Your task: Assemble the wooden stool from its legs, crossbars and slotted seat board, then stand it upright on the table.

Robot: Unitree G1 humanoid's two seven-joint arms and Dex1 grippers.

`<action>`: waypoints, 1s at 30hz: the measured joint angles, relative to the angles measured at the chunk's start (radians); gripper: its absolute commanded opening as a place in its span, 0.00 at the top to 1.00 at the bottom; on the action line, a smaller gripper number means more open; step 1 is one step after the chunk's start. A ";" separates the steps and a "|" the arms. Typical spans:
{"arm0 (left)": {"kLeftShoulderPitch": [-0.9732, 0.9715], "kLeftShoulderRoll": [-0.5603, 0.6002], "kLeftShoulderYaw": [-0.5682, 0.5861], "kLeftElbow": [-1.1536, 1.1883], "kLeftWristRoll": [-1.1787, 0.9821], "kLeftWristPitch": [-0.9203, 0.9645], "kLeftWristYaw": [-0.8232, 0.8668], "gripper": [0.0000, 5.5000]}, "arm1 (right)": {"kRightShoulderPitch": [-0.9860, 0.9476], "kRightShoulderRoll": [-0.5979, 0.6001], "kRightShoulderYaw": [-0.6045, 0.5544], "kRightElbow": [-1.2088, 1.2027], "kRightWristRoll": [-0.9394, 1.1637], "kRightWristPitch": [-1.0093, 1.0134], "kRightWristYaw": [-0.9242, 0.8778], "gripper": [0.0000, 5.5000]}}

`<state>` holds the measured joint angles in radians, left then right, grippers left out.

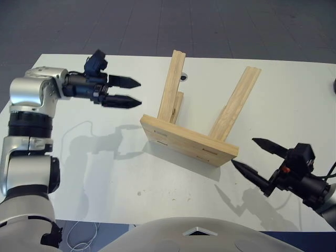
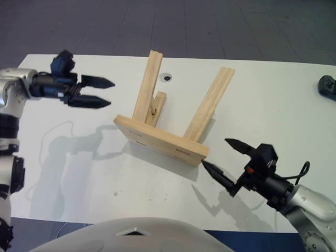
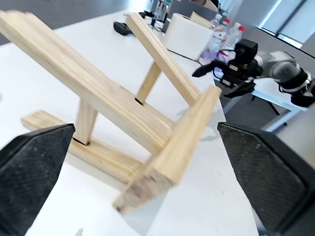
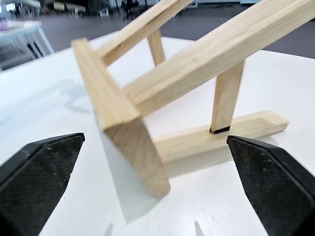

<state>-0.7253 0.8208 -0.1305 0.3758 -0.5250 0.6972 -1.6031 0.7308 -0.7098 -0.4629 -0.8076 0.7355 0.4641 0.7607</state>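
The wooden stool lies tipped over in the middle of the white table. Its slotted seat board stands on one long edge, and the legs slant away toward the table's far side, joined by crossbars. My left gripper hovers open to the left of the stool, level with the left leg and apart from it. My right gripper is open just off the seat board's near right corner, one fingertip almost at that corner. Nothing sits between either pair of fingers.
A small dark round hole marks the table behind the stool. A dark object lies at the table's far right edge. Bare tabletop spreads in front of the stool and to its left.
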 measured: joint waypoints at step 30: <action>0.097 -0.309 -0.135 0.283 0.309 -0.626 0.061 0.57 | -0.372 0.011 0.443 0.414 -0.343 -0.227 0.172 0.71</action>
<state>-0.6279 0.5115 -0.2651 0.6592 -0.2155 0.0713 -1.5419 0.3590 -0.6991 -0.0204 -0.3938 0.3921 0.2366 0.9326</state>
